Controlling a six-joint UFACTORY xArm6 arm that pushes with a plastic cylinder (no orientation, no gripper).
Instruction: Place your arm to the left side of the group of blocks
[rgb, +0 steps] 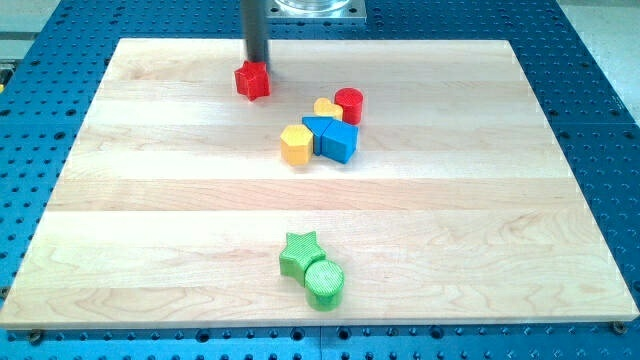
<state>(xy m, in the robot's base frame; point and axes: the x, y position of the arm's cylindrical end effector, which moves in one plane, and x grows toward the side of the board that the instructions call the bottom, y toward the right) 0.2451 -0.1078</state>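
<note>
My tip (258, 64) is near the view's top, touching the top edge of a red star block (252, 80). To its right and lower sits a tight group: a red cylinder (349, 104), a yellow heart (326, 107), a blue triangular block (319, 128), a blue cube (339, 143) and a yellow block (295, 145). My tip is up and to the left of this group. A green star (299, 254) and a green cylinder (324, 283) touch each other near the view's bottom.
The blocks lie on a light wooden board (150, 220) set on a blue perforated table (600, 120). The arm's metal base (318, 8) shows at the view's top.
</note>
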